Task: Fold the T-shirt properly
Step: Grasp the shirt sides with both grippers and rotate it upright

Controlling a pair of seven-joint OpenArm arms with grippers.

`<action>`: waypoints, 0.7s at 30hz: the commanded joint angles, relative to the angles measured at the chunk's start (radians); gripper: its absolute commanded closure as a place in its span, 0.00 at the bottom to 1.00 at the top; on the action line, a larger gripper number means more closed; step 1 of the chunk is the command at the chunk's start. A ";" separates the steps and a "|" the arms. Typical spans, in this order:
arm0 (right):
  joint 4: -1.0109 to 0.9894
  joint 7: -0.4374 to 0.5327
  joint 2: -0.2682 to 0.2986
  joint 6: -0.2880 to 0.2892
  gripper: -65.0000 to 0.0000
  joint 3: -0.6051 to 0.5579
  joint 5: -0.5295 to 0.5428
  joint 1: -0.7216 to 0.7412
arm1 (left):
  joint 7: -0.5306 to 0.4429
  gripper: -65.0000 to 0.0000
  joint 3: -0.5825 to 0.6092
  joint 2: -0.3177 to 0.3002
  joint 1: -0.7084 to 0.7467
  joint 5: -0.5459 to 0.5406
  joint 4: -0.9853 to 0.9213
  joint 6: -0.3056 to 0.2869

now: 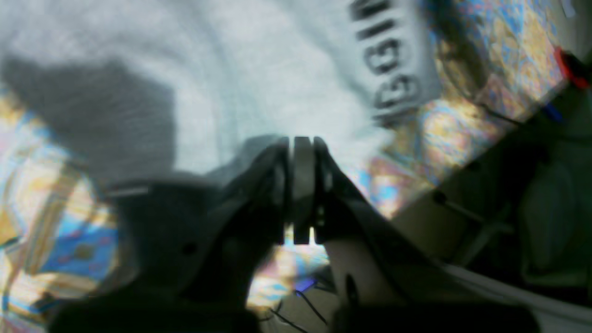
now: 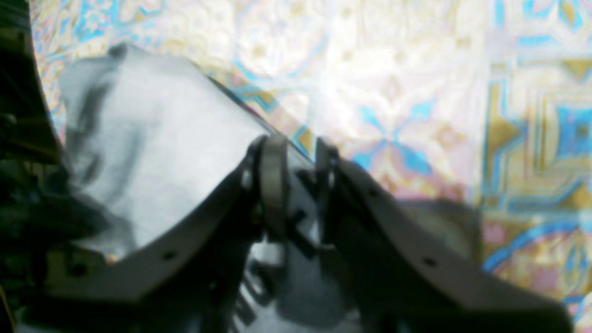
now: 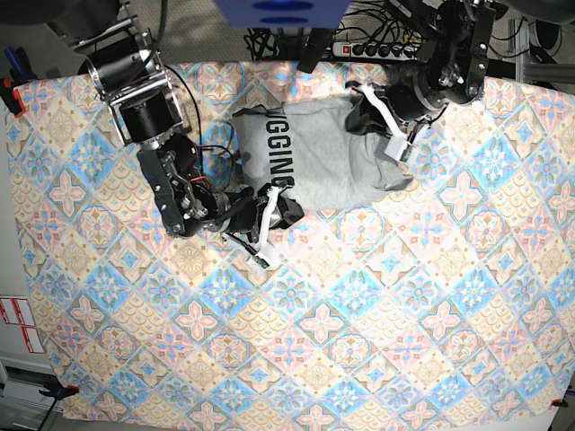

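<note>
The grey T-shirt (image 3: 332,162) lies bunched at the table's far middle, its black lettering (image 3: 272,148) facing up along the left side. My left gripper (image 3: 388,121) sits over the shirt's right edge. In the left wrist view its fingers are pressed together (image 1: 303,141) where the T-shirt (image 1: 259,69) edge meets them. My right gripper (image 3: 274,214) is at the shirt's near left corner. In the right wrist view the T-shirt (image 2: 152,138) edge runs between the fingers of the right gripper (image 2: 299,155), and the cloth is lifted off the table.
The colourful tile-patterned tablecloth (image 3: 359,314) covers the whole table. A power strip with cables (image 3: 368,47) lies past the far edge. A red clamp (image 3: 9,90) sits at the left edge.
</note>
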 commanded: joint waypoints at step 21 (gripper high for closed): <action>0.174 -0.145 0.115 0.010 0.84 0.010 -0.214 -0.093 | -0.010 1.00 0.008 0.052 -0.247 0.198 -0.276 -0.003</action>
